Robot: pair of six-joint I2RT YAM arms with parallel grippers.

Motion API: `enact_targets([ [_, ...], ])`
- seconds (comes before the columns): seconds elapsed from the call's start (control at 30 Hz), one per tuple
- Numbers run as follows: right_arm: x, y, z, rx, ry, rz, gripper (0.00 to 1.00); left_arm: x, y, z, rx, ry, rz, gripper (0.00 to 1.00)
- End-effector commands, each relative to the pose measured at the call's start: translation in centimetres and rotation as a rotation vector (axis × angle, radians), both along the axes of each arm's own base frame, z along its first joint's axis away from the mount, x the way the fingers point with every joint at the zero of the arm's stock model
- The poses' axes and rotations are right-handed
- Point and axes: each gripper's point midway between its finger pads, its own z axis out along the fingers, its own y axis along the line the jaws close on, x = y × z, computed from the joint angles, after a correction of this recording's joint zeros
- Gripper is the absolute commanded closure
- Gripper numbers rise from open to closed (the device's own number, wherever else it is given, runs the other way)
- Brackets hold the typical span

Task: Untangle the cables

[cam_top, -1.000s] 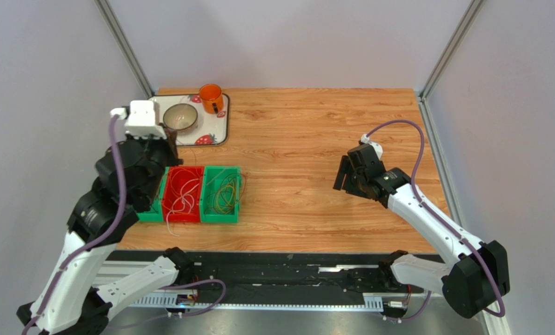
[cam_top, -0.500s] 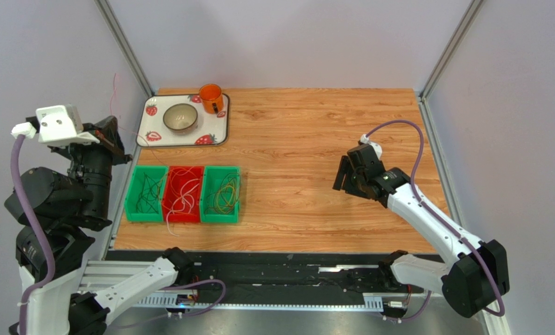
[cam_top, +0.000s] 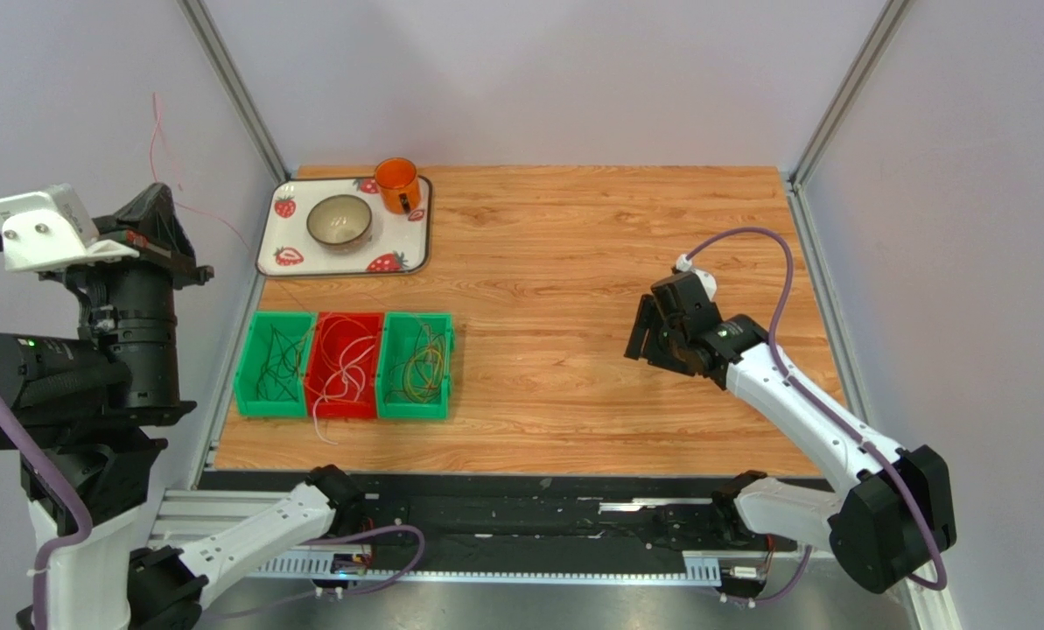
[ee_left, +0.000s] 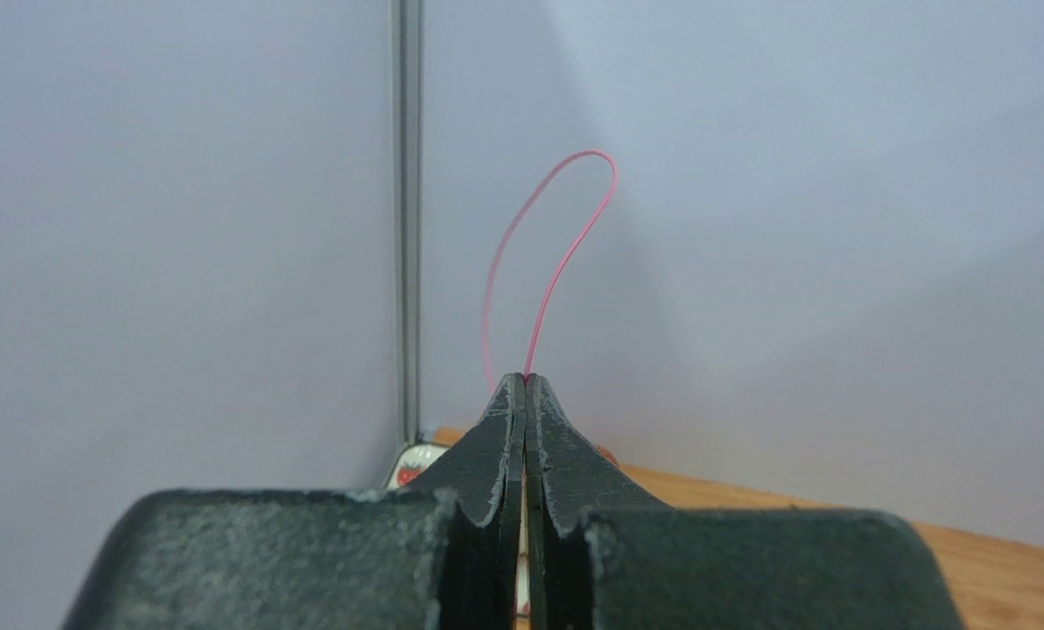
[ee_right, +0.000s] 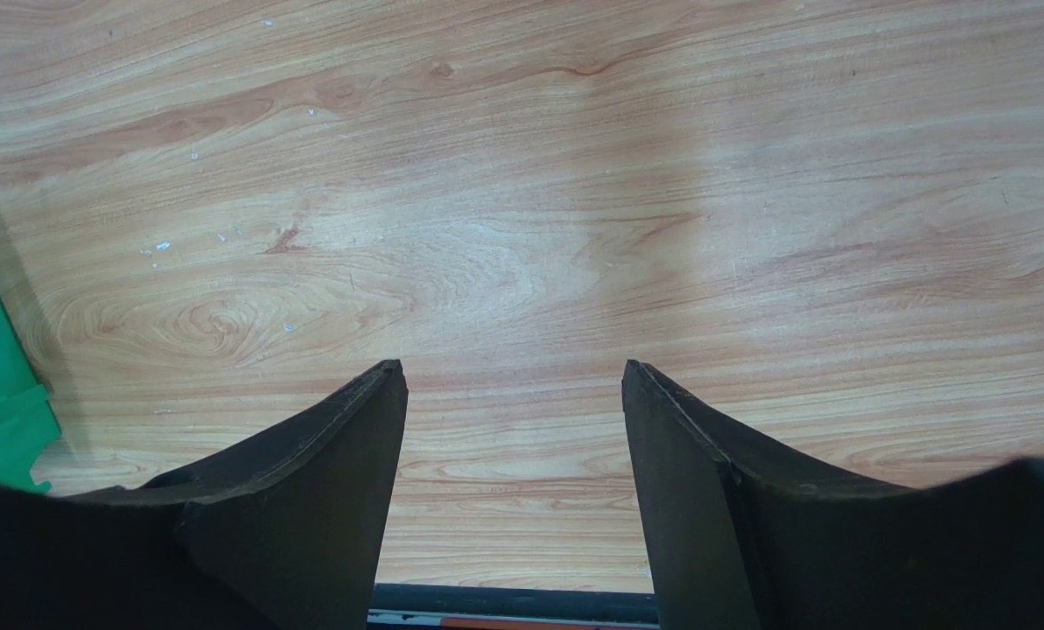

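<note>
Pink, hair-thin, light, springy, likely slippery: grip the cable (ee_left: 593, 154) firmly near its end. Clamped in the closed left gripper (ee_left: 526, 383), arching just above its tips. Right gripper (ee_right: 511, 374) agape, empty.

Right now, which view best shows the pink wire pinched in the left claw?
Left wrist: the pink wire loops clearly above the shut left claw. Top external shows only a faint strand rising from that claw. Right wrist shows none of it.
</note>
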Motion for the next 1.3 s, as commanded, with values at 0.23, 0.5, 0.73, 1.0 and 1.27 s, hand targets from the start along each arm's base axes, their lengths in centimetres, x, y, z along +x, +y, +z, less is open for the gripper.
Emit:
enact_targets([
  [0.23,0.9,0.8,-0.5,0.037,-0.014,-0.004,0.35,4.7,-2.9,-3.5,0.098,0.122,0.049,1.0],
  [0.5,0.6,0.0,-0.7,-0.015,-0.008,0.015,0.35,6.8,-5.5,-11.1,-0.023,0.233,-0.01,1.0],
  [0.73,0.7,1.2,-1.3,0.043,0.01,0.019,0.35,9.8,-7.1,-18.7,0.014,0.489,0.095,1.0],
  [1.0,0.5,-0.1,-1.3,-0.028,-0.006,0.022,0.35,8.9,-8.5,-14.7,-0.03,0.362,-0.078,1.0],
  [1.27,0.5,1.2,-2.1,0.041,0.016,0.026,0.35,7.2,-8.6,-5.4,-0.013,0.149,-0.183,1.0],
])
